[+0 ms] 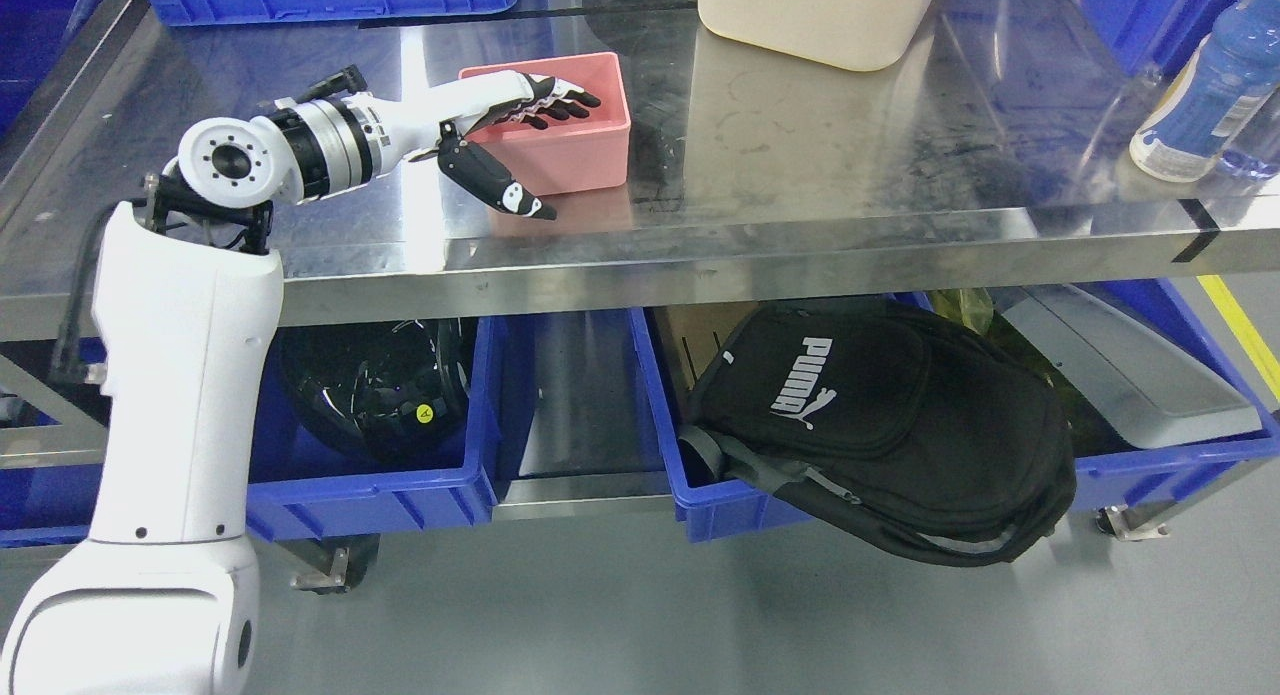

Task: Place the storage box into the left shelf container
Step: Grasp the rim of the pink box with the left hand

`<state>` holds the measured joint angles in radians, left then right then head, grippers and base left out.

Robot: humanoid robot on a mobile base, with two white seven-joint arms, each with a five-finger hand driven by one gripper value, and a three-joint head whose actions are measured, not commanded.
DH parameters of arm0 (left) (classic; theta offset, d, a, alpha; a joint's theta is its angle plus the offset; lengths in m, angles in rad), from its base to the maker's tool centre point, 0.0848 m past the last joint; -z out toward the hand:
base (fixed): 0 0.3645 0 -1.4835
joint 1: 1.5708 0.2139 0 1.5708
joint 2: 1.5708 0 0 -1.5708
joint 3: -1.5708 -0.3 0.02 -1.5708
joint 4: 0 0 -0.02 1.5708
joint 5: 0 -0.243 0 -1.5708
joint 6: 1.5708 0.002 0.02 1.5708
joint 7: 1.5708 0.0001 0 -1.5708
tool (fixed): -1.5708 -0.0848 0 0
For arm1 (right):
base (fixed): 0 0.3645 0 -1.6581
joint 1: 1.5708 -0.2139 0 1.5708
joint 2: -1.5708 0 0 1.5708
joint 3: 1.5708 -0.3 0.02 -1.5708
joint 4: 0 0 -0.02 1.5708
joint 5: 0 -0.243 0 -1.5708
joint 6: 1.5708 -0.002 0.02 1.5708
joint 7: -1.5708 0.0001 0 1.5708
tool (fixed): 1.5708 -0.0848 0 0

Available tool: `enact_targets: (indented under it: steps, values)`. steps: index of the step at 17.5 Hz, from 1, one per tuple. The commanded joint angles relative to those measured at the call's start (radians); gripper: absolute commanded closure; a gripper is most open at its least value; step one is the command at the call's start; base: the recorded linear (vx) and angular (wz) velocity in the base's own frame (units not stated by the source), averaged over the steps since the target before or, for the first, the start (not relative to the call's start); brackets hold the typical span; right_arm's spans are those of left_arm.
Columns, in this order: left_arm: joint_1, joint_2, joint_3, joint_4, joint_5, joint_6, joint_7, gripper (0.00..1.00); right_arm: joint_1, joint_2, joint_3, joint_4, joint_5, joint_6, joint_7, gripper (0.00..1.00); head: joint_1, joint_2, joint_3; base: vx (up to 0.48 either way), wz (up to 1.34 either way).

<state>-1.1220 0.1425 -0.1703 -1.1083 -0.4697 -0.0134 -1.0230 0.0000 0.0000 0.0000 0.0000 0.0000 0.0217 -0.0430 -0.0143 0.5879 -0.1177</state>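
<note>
With the pink storage box standing on the steel bench, the left hand has its fingers draped inside and its thumb low outside, not yet clamped, so it should pinch the near wall firmly before lifting toward the left blue container below.

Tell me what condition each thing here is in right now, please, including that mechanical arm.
Left robot hand: fingers inside the box, thumb outside its near wall, grip not closed.
Pink plastic storage box: upright on the steel table, empty.
Steel table: bare in the middle.
Left blue shelf bin: holds a black helmet.
Black Puma backpack: lying in the right blue bin, spilling over its front.
Blue drink bottle: standing upright, capped end hidden.
</note>
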Motion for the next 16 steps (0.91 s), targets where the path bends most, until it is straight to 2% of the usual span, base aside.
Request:
enact_targets:
  steps: [1,3,6,9,12,13,14,16]
  values:
    - [-0.048,-0.060,-0.072,0.215,-0.099,-0.008,-0.017,0.24,0.009,-0.017,-0.005,-0.017,0.002,0.000,0.000,0.00,0.0000,0.000,0.000,0.000,0.00]
    - [-0.048,-0.061,-0.067,0.225,-0.113,-0.013,-0.020,0.33,0.009,-0.017,-0.005,-0.017,0.002,0.000,0.000,0.00,0.0000,0.000,0.000,0.000,0.00]
    - [-0.048,-0.067,-0.037,0.225,-0.112,-0.049,-0.025,0.58,0.009,-0.017,-0.005,-0.017,0.002,0.000,0.000,0.00,0.0000,0.000,0.000,0.001,0.02]
    - [-0.051,-0.125,0.116,0.225,-0.110,-0.166,-0.042,0.97,0.009,-0.017,-0.005,-0.017,0.002,0.000,0.000,0.00,0.0000,0.000,0.000,0.003,0.04]
    - [-0.053,-0.125,0.279,0.226,-0.049,-0.206,-0.081,1.00,0.009,-0.017,-0.005,-0.017,0.002,0.000,0.000,0.00,0.0000,0.000,0.000,-0.001,0.01]
    - [-0.053,-0.125,0.291,0.226,0.053,-0.204,-0.077,1.00,0.009,-0.017,-0.005,-0.017,0.002,0.000,0.000,0.00,0.0000,0.000,0.000,-0.003,0.03]
    - [-0.051,-0.125,0.295,0.226,0.216,-0.192,-0.071,1.00,0.009,-0.017,-0.005,-0.017,0.002,0.000,0.000,0.00,0.0000,0.000,0.000,0.000,0.00]
    - [-0.041,-0.125,0.302,0.226,0.385,-0.169,-0.071,1.00,0.009,-0.017,-0.005,-0.017,0.002,0.000,0.000,0.00,0.0000,0.000,0.000,0.010,0.02]
